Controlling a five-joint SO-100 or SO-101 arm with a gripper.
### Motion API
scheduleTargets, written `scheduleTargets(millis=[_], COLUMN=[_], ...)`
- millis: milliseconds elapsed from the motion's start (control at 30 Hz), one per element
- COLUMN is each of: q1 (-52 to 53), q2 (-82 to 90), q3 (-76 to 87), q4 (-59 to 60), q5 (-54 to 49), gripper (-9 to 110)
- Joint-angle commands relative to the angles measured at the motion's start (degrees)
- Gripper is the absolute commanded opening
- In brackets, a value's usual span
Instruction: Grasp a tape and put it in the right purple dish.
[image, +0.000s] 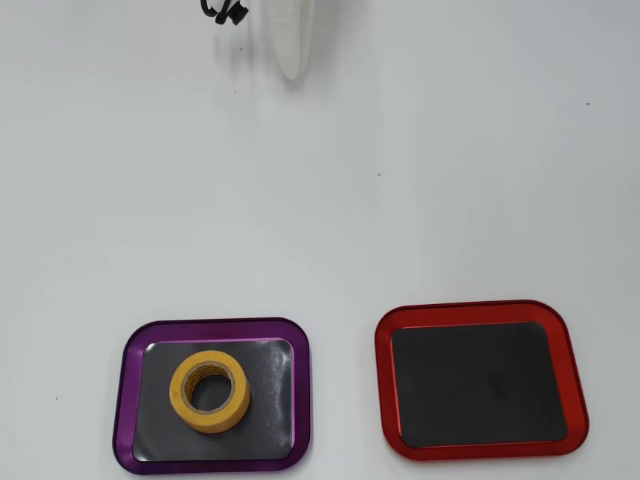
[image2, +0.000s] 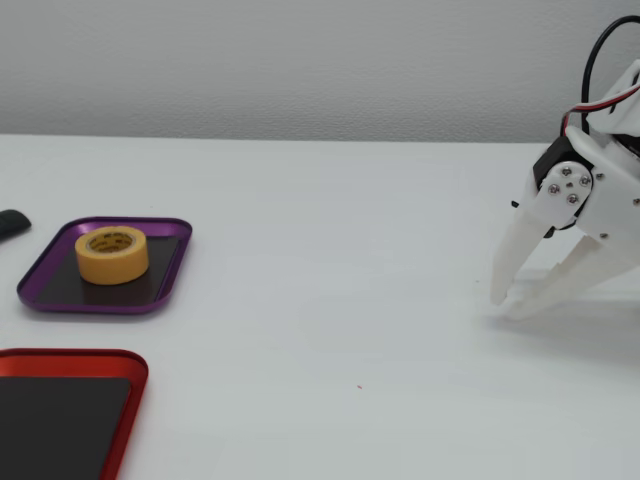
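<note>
Red-rimmed tray (image2: 70, 400) sits closest to you in the fixed view, its dark liner bare. Just behind it you'll find the purple dish (image2: 150, 290) on the white surface (image2: 330, 300), and the tape (image2: 111, 254) lies flat inside it on the dark liner (hollow core facing up). Well apart, at the right of that view, your end effector (image2: 506, 302) points down near the surface, fingers closed, gripping nothing. Overhead, the tape (image: 209, 390) lies near the dish's (image: 122, 400) middle.
</note>
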Motion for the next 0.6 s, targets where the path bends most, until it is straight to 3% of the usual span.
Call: scheduleTargets(millis=[0, 567], q1=[-0.09, 0.35], q2=[4.04, 4.04], q3=[2.46, 3.43], q4=[-0.09, -0.09], q5=[-0.18, 0.00], gripper=[0, 0])
